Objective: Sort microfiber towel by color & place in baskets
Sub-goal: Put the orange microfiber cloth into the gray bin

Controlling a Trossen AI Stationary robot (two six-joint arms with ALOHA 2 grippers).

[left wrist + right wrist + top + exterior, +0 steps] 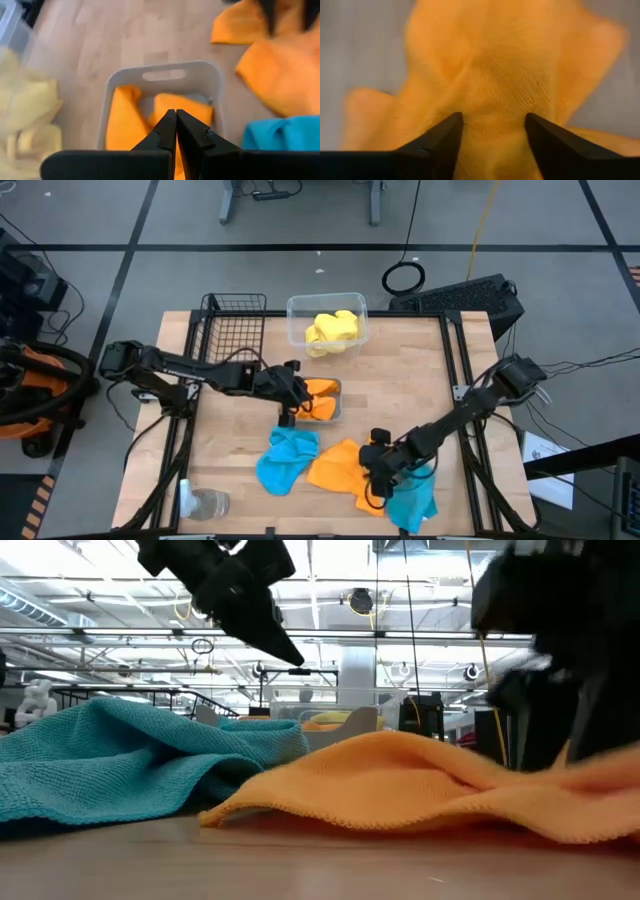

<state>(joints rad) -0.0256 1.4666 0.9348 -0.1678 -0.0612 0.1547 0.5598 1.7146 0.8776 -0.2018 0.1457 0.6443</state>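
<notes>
Orange towel [420, 785] nearest the low camera, draped flat on counter [400, 370], lower middle of high view. Teal towel [120, 765] touching its left edge in that view. Second teal towel [412, 502] at lower right of high view, overlapping the orange one's right side.

Right claw [492, 130] directly over the orange towel, jaws spread apart, straddling a raised fold of cloth; not clamped on it.

Grey tray [165, 80] at centre of high view, holding folded orange cloth [122, 117]. Left claw [176, 127] above the tray's left end, jaws pressed together, nothing between them.

Clear plastic tub [296, 308] at upper middle of high view, holding yellow towel [332, 331]. Black wire-mesh basket [232, 330] just left of the tub, at the counter's upper left; contents not discernible.

Clear bottle with a white top on its side near the lower-left corner of the counter, well apart from the towels.
</notes>
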